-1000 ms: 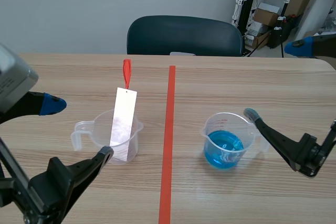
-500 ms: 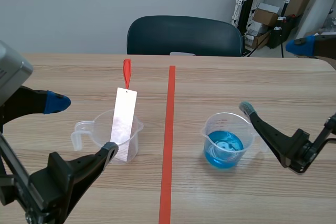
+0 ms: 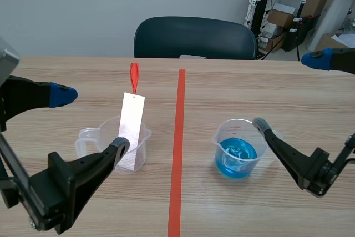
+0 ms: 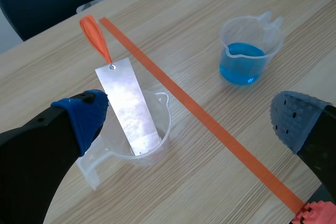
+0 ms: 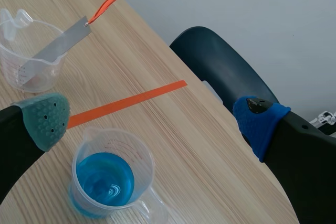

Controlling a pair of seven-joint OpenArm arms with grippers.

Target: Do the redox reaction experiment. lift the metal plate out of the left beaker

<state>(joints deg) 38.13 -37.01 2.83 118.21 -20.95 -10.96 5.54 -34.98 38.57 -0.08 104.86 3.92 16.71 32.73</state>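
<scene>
Ahead of my left gripper [image 4: 189,118], nearer its blue-padded finger than the grey one, the metal plate [image 4: 128,106] is standing tilted in the clear cup [image 4: 164,125]. Its lower end is sitting inside and its upper end is leaning out over the rim away from me. An orange ribbon [image 4: 94,34] is hanging from a hole at the plate's top. I am holding this gripper's fingers wide apart, gripping nothing, and neither pad is pressing on the plate. An orange tape line [image 4: 210,124] is running across the table [image 4: 210,19] between the two pads. Under my right gripper [image 5: 152,120], whose fingers are also spread wide and gripping nothing, the second cup [image 5: 144,156] is standing upright with blue liquid [image 5: 105,179] in it. Beyond that gripper, past the table's far edge, a dark chair [image 5: 220,72] is standing.
</scene>
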